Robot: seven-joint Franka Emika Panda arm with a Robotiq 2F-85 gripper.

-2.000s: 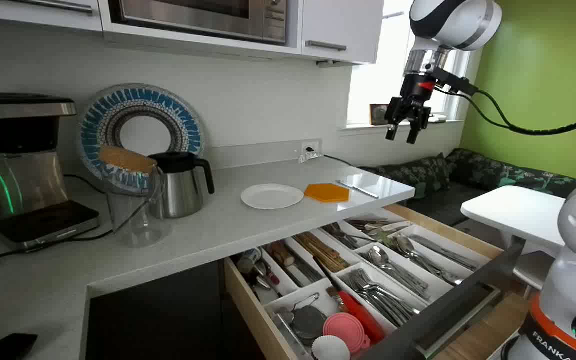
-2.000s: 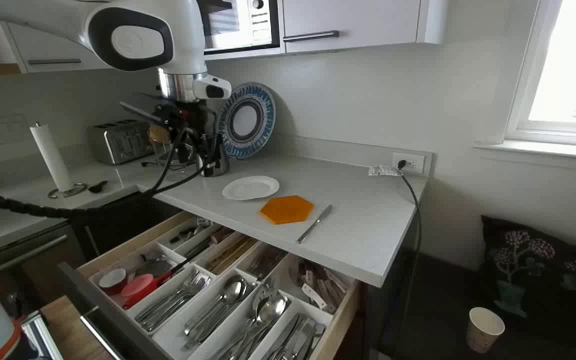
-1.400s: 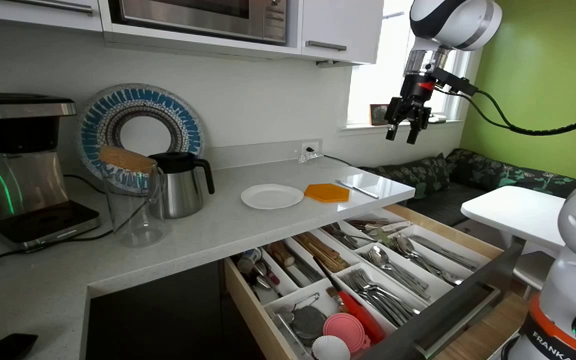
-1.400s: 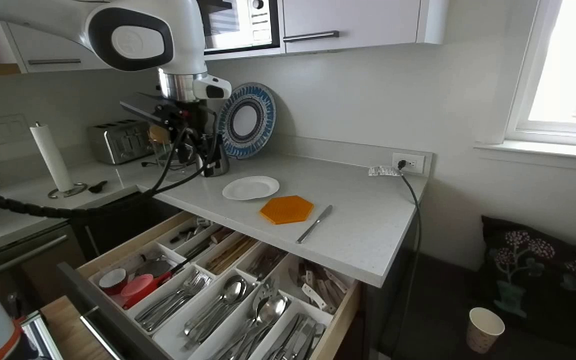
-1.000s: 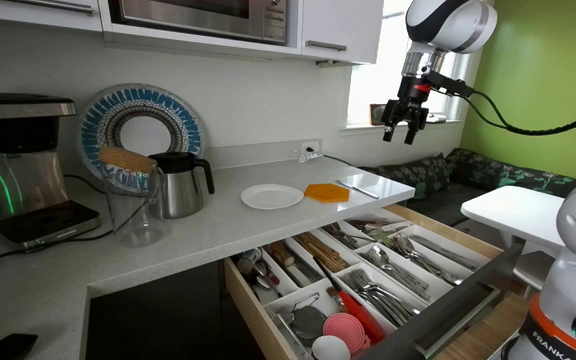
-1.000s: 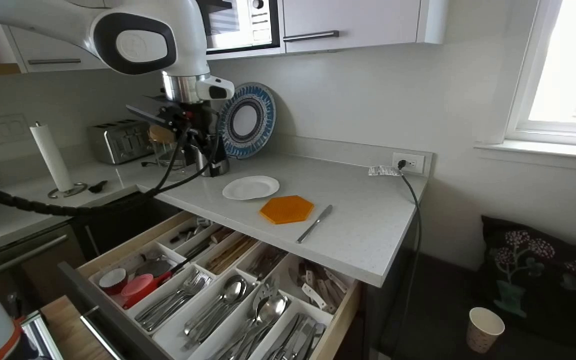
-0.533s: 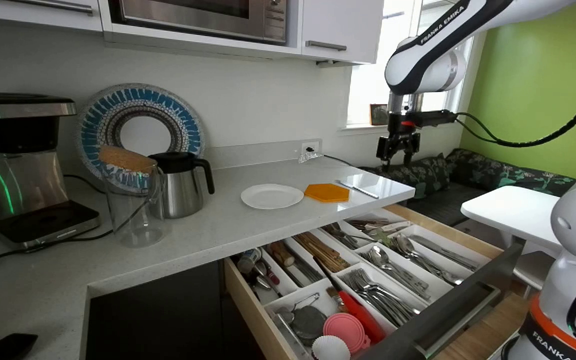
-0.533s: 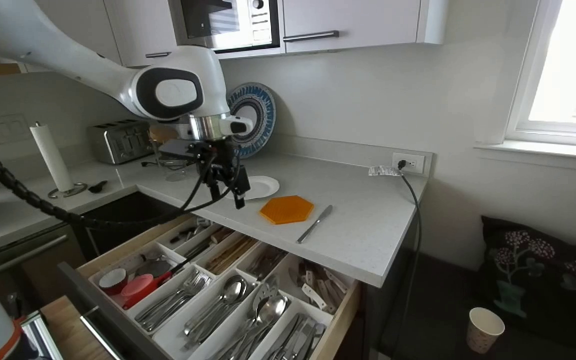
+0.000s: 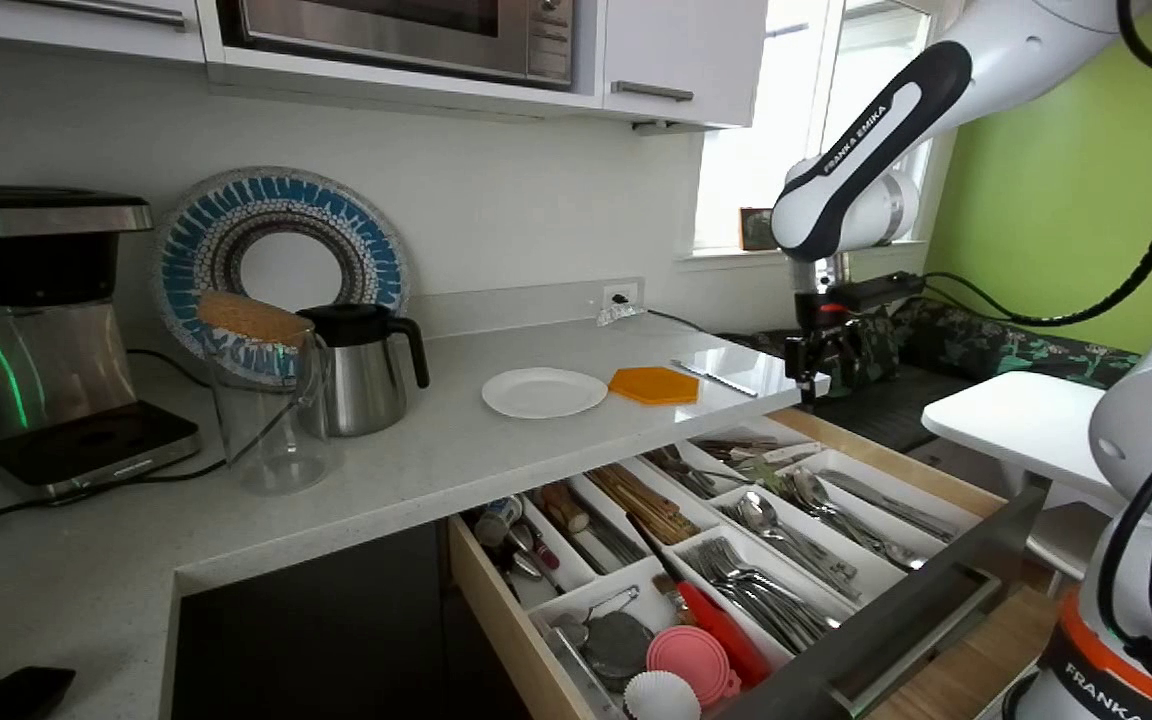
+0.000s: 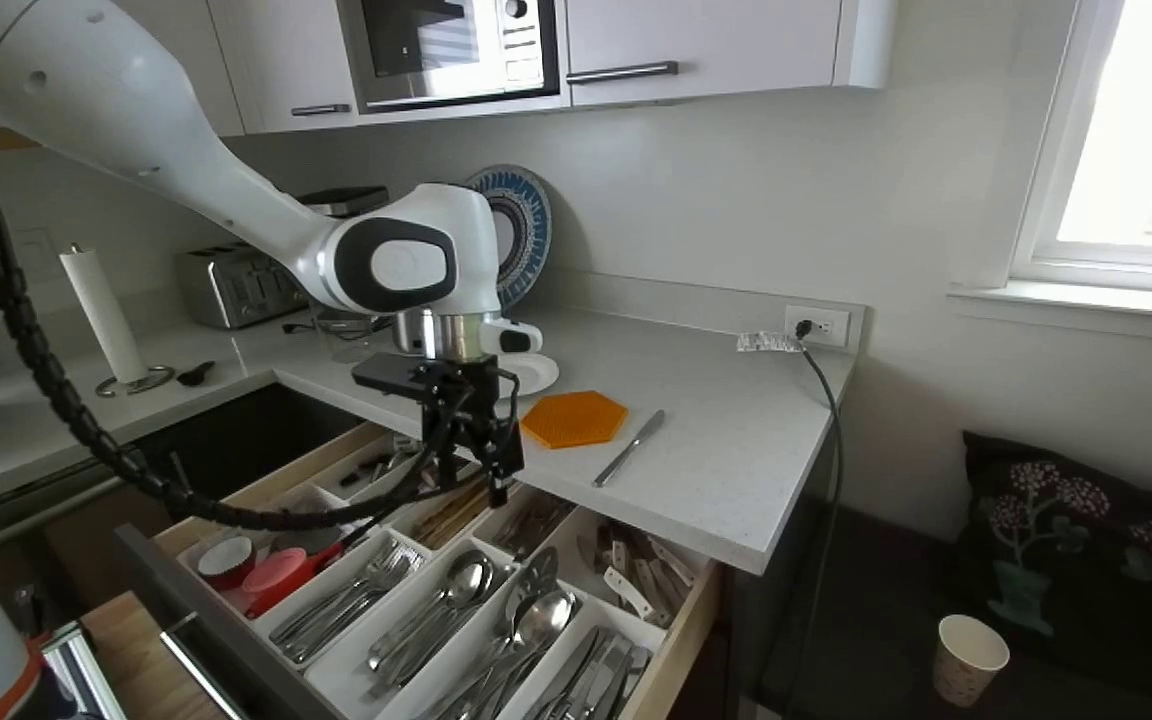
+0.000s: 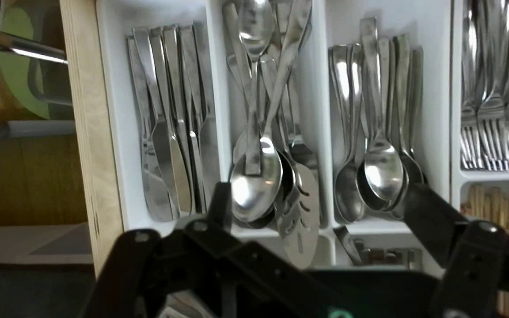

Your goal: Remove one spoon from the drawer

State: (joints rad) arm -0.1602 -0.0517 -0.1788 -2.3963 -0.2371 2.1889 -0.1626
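Note:
The drawer (image 9: 508, 622) is pulled open, with pale wood sides, a dark grey front and white compartments; it also shows in an exterior view (image 10: 701, 625). Teaspoons and tablespoons (image 11: 384, 170) lie bowl-down-frame in one compartment, also seen in both exterior views (image 9: 758, 512) (image 10: 466, 580). The neighbouring compartment holds large serving spoons (image 11: 254, 198) and a slotted server (image 11: 305, 212), with a smaller spoon on top. My gripper (image 11: 320, 198) is open and empty, pointing down above the drawer near the counter edge; it shows in both exterior views (image 9: 816, 385) (image 10: 476, 480). Its fingers touch nothing.
The counter (image 10: 716, 480) overhangs the drawer's back, close to my gripper. On it lie a white plate (image 9: 544, 392), an orange hexagonal mat (image 9: 654, 385) and a knife (image 10: 629, 448). Forks (image 11: 493, 115) and knives (image 11: 172, 123) fill compartments either side of the spoons.
The arm has come down from high above the counter to over the open drawer, with my gripper now near counter-edge height. The drawer and its cutlery look unmoved.

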